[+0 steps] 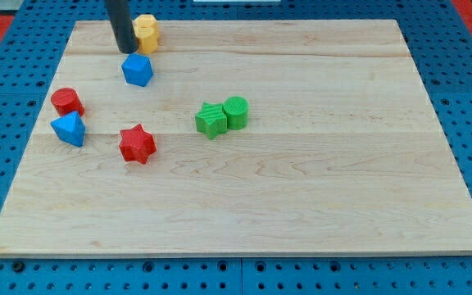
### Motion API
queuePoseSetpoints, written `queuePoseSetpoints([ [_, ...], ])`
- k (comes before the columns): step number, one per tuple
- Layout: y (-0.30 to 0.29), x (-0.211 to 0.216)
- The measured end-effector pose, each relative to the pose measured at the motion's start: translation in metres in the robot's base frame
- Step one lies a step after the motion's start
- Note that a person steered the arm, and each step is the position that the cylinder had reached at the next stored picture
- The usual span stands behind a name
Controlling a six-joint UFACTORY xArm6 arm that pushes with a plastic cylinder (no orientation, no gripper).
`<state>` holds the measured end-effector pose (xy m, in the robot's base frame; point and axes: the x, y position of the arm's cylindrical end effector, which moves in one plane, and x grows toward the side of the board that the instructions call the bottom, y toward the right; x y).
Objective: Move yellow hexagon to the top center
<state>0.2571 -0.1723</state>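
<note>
The yellow hexagon [147,33] sits near the board's top edge, at the view's upper left. My tip [126,50] is at the end of the dark rod, touching or almost touching the hexagon's left side. A blue block [138,70] with angled faces lies just below the hexagon and right below my tip.
A red cylinder [67,102] and a blue block [69,129] lie at the view's left. A red star [138,144] is to their right. A green star [211,120] and green cylinder [236,111] touch near the middle. The wooden board [342,164] rests on a blue pegboard.
</note>
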Motion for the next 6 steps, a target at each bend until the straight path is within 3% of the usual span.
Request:
queuePoseSetpoints([
  [1, -0.01, -0.002],
  [3, -0.023, -0.059],
  [4, -0.018, -0.066],
  [6, 0.078, -0.041],
])
